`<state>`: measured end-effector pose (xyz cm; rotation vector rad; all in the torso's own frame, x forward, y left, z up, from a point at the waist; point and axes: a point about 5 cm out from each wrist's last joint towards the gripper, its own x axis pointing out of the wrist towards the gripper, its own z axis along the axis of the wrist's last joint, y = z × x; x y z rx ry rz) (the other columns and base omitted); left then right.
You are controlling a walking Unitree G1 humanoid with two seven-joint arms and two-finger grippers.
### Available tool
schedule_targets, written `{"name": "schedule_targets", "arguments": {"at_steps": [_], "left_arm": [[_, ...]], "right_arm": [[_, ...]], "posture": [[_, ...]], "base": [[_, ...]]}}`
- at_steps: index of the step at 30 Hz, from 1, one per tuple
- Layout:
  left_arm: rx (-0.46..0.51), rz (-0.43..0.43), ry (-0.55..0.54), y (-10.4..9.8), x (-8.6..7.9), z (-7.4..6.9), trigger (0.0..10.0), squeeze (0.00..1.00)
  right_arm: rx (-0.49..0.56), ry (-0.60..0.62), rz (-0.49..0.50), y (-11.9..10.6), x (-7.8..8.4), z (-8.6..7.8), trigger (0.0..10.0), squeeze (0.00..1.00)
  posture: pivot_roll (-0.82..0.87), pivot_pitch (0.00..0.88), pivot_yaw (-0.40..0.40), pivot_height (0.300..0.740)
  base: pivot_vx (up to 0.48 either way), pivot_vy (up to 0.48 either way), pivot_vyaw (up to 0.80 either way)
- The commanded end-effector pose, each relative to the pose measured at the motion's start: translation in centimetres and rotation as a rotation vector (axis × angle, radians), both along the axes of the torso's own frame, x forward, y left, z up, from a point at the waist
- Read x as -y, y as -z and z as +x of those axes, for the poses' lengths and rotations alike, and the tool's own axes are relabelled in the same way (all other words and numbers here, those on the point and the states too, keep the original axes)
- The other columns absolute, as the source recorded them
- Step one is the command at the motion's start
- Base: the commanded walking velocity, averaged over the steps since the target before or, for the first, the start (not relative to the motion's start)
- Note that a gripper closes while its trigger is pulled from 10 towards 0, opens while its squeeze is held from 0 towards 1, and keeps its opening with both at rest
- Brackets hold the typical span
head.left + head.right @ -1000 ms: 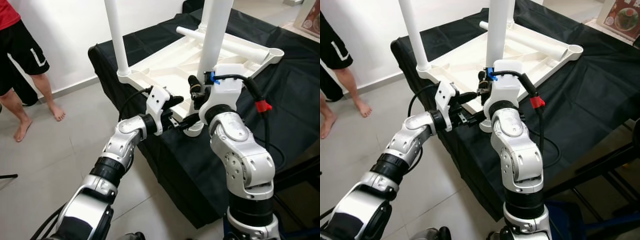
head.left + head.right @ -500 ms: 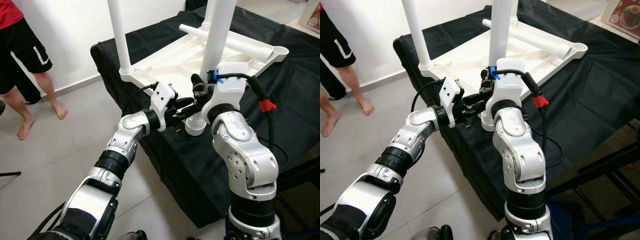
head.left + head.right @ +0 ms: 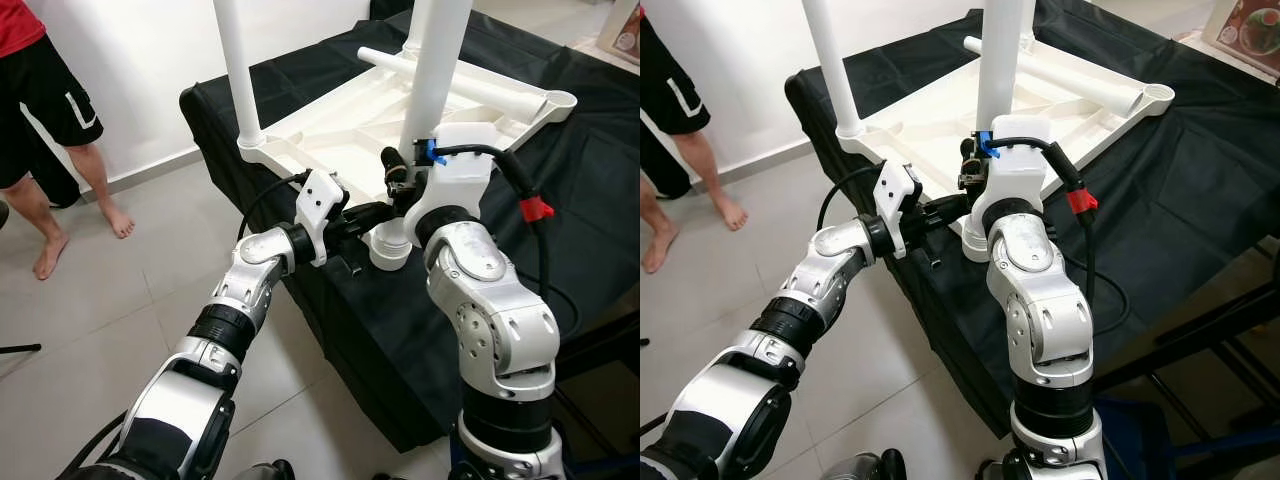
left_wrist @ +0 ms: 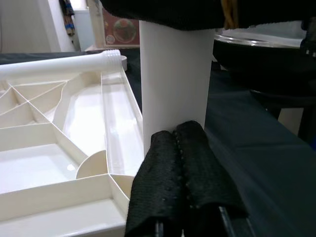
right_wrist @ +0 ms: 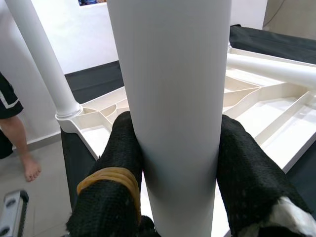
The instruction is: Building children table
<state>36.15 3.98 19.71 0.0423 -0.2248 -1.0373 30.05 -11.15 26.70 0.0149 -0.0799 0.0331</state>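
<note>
A white children's table [image 3: 330,125] lies upside down on a black-draped bench. Three white legs stand upright in its corner sockets: one at the left, a far one [image 3: 238,70] and a near one [image 3: 435,70]. A fourth leg [image 3: 455,88] lies loose across the underside. My right gripper [image 5: 175,163] is shut on the near upright leg [image 5: 170,74], one black finger on each side, just above the socket [image 3: 388,245]. My left gripper [image 3: 372,212] is shut with nothing in it, and its fingertips [image 4: 180,168] press against the same leg [image 4: 175,84] low down.
A person [image 3: 45,100] stands barefoot on the tiled floor at the far left, by the white wall. The black cloth [image 3: 600,180] stretches to the right of the table. The bench's front edge drops off just under my grippers.
My left gripper's fingers have come together and moved in against the base of the near leg. The right gripper keeps its hold. The camera has shifted slightly.
</note>
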Motion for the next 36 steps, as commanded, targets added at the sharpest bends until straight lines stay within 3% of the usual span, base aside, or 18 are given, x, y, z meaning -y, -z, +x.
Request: {"name": "schedule_targets", "arguments": {"at_steps": [1, 2, 7, 15, 21, 28, 29, 30, 36], "left_arm": [[-0.025, -0.006, 0.034, 0.7, 0.1, -0.5, 9.2, 0.93], [-0.028, -0.012, 0.067, 0.8, 0.1, -0.8, 10.0, 1.00], [-0.024, -0.012, 0.085, 0.8, -0.2, -0.9, 10.0, 1.00], [0.015, -0.003, -0.046, 0.0, -0.3, 0.3, 10.0, 1.00], [0.025, -0.009, -0.095, -1.2, 0.8, 1.1, 10.0, 1.00], [-0.009, -0.048, -0.016, -2.3, 2.6, 1.1, 10.0, 1.00], [-0.019, -0.047, 0.002, -2.5, 2.9, 1.1, 5.9, 0.00], [-0.027, -0.043, 0.010, -2.6, 3.2, 1.2, 0.0, 0.00], [-0.033, -0.041, 0.031, -2.9, 3.5, 1.3, 0.0, 0.00]], "right_arm": [[-0.179, 0.045, -0.005, 3.1, 0.9, 0.6, 10.0, 0.33], [-0.181, 0.044, -0.004, 3.1, 0.9, 0.6, 10.0, 0.32], [-0.184, 0.040, -0.002, 3.1, 0.8, 0.7, 10.0, 0.32], [-0.189, 0.024, 0.002, 3.2, 0.4, 0.6, 10.0, 0.31], [-0.189, 0.013, 0.005, 3.2, 0.2, 0.3, 10.0, 0.31], [-0.192, 0.004, 0.009, 3.2, 0.0, 0.0, 10.0, 0.31], [-0.193, 0.002, 0.010, 3.2, -0.1, 0.0, 10.0, 0.31], [-0.194, 0.000, 0.010, 3.2, -0.1, -0.1, 10.0, 0.31], [-0.197, 0.001, 0.010, 3.2, -0.2, -0.2, 10.0, 0.31]], "posture": [[-0.10, 0.203, 0.053, 0.740], [-0.10, 0.205, 0.052, 0.740], [-0.09, 0.205, 0.051, 0.740], [-0.09, 0.210, 0.054, 0.740], [-0.10, 0.217, 0.060, 0.740], [-0.11, 0.226, 0.066, 0.740], [-0.11, 0.228, 0.070, 0.740], [-0.11, 0.231, 0.072, 0.740], [-0.11, 0.231, 0.074, 0.740]], "base": [[0.000, 0.000, 0.00], [0.000, 0.000, 0.00], [0.000, 0.000, 0.00], [0.000, 0.000, 0.00], [0.000, 0.000, 0.00], [0.000, 0.000, 0.00], [0.000, 0.000, 0.00], [0.000, 0.000, 0.00], [0.000, 0.000, 0.00]]}}
